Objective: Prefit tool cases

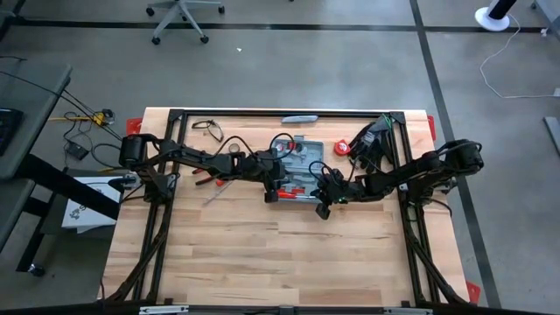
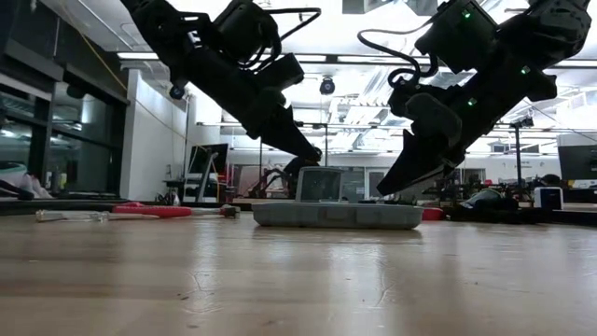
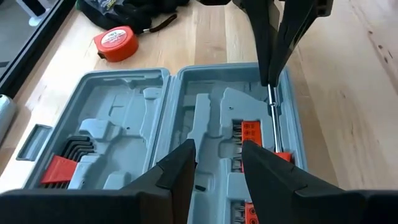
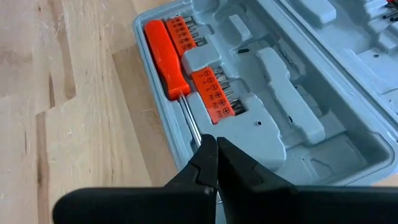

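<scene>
1. High view: I see the tool case [image 1: 298, 171] lying opened flat near the middle of the wooden surface [image 1: 262, 254], toward its far edge, with both arms reaching in over it from either side.
2. Left gripper [image 1: 273, 185]: I hold it over the case's left edge; the left wrist view shows its fingers [image 3: 177, 171] parted with nothing between them, hanging above the moulded tray.
3. Right gripper [image 1: 325, 203]: it sits at the case's near right corner, clenched shut; in the right wrist view its closed tips meet just over the thin metal shaft of the red-handled screwdriver [image 4: 166, 60]. I cannot tell whether they pinch the shaft.
4. Case contents: the screwdriver lies in its slot along one long edge, beside two orange bit holders [image 4: 214, 93]; a set of hex keys [image 3: 74, 149] sits in the other half.
5. Surroundings: an orange tape measure [image 3: 115, 45] rests on the surface just beyond the case.
</scene>
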You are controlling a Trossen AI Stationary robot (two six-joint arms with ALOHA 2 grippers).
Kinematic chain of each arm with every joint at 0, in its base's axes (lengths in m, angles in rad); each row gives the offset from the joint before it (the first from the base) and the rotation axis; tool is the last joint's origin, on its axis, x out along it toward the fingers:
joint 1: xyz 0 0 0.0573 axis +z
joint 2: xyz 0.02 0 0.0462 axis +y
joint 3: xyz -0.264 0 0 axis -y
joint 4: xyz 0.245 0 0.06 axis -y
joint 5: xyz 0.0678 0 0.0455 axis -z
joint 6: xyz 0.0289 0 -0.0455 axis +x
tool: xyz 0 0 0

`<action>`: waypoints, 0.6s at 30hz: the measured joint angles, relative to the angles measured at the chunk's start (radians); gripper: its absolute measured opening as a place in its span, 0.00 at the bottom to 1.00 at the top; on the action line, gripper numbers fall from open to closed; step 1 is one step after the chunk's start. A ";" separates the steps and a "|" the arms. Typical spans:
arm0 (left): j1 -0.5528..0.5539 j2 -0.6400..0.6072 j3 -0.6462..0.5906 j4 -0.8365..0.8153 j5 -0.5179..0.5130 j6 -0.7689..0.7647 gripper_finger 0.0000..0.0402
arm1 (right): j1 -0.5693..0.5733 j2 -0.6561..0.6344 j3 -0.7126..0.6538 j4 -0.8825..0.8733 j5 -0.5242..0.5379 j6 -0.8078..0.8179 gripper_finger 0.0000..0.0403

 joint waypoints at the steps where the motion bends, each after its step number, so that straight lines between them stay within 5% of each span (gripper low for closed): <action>1: 0.000 0.000 0.000 0.000 0.000 0.000 0.31 | 0.000 0.000 0.000 0.000 0.000 0.000 0.00; 18: 0.000 0.000 0.000 0.000 -0.002 0.000 0.31 | 0.000 0.000 0.000 0.000 0.000 0.000 0.00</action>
